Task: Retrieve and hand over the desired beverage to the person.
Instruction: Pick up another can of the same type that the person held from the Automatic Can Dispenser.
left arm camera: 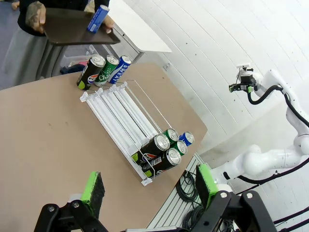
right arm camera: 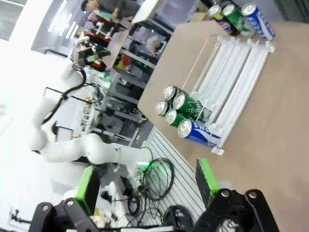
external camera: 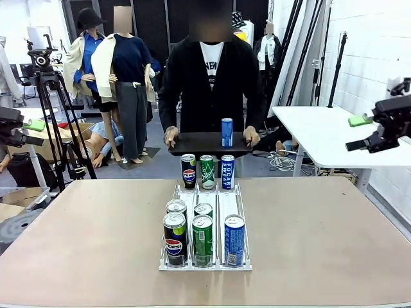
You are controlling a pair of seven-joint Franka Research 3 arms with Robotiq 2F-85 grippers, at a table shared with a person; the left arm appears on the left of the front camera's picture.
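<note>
the left hand hangs raised beside the left edge of the tabletop, its green fingers spread wide with nothing between them, parked clear, it seems, so the drinks stay in plain sight. in the middle of the tabletop lies a white wire rack with three lanes running away from the robot. the cans crowd its near end, probably because the lanes feed them toward the robot's side: two black cola cans in the left lane, two green cans in the middle lane and one blue can in the right lane. just past the rack's far end stand three more cans, black, green and blue in the same order, upright like a menu. behind them the person holds a dark tray level in both hands, with a tray can, also blue, upright on it right of centre. i take that as the sign of which drink is wanted, so the blue can in the right lane looks like the one to fetch, and the tray the place to deliver it. the right hand hovers high off the right edge, its fingers likewise apart and empty. it sits nearer the blue lane, so it seems better placed for the pick.
</note>
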